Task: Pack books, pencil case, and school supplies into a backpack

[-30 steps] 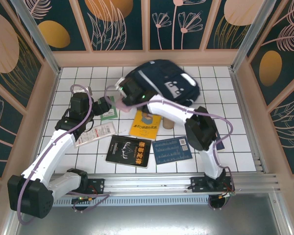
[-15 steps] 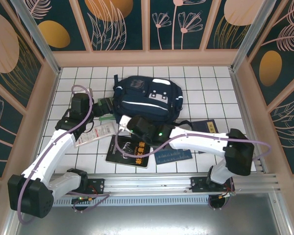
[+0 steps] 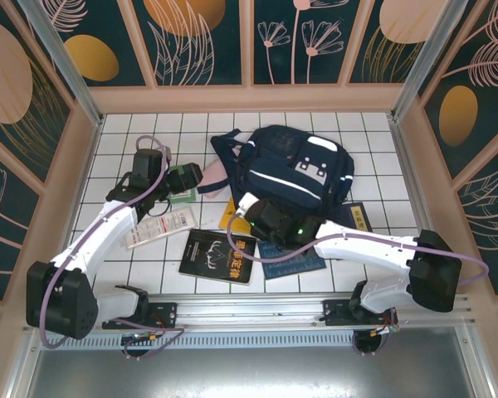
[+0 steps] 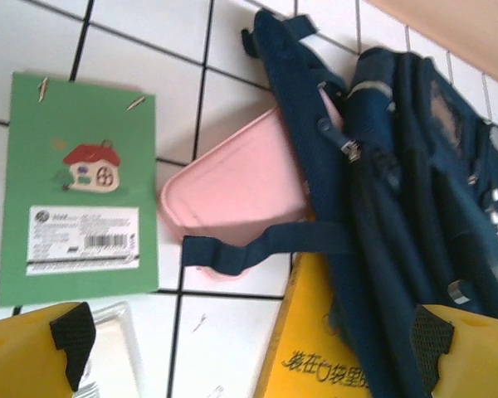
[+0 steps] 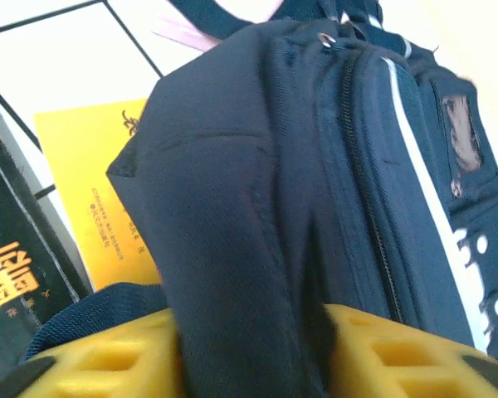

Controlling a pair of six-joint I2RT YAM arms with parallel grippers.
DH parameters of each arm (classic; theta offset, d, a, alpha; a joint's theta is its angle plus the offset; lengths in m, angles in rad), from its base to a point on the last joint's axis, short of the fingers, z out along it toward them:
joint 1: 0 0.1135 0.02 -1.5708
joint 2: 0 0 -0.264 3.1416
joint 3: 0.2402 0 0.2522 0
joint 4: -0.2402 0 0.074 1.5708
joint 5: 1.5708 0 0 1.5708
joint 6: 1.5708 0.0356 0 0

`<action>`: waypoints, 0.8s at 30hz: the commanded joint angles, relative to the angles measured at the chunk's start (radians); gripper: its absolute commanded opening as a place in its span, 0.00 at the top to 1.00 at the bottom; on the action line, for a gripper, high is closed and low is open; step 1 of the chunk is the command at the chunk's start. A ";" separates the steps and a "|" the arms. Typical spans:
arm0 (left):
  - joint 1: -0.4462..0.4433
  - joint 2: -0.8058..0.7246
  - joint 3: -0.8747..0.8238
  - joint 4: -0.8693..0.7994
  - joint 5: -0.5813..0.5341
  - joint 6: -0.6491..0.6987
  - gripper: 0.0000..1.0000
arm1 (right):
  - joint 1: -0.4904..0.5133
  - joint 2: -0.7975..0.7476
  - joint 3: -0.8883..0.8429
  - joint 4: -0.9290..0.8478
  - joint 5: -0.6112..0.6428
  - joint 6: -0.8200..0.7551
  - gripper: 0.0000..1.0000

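Left wrist, backpack (image 4: 398,166) overlapping pink pencil case (image 4: 232,191), yellow book (image 4: 299,332)

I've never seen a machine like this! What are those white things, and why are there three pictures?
They are two robot arms bolted to a tiled table. One picture looks down from above; the other two come from small cameras on the wrists. On the table lie a big navy backpack, a pink pencil case, a green book, a yellow book, a black book, blue books and a whitish packet. The left end effector, its pinching part, is open and holds nothing. A fold of the backpack sits between the right end effector's yellow fingers; whether they are squeezing it, I cannot tell.
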 commanded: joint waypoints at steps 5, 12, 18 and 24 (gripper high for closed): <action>-0.083 0.229 0.226 -0.004 0.025 -0.009 0.01 | -0.005 -0.303 -0.084 0.055 -0.090 0.317 0.03; -0.210 0.554 0.515 -0.110 0.009 0.068 0.01 | -0.556 -0.443 -0.140 -0.023 -0.287 0.875 0.08; -0.263 0.720 0.631 -0.153 0.051 0.091 0.04 | -0.862 -0.244 -0.178 -0.097 -0.519 1.069 0.16; -0.280 0.790 0.661 -0.146 0.062 0.085 0.16 | -0.895 -0.148 -0.280 0.105 -0.648 1.122 0.20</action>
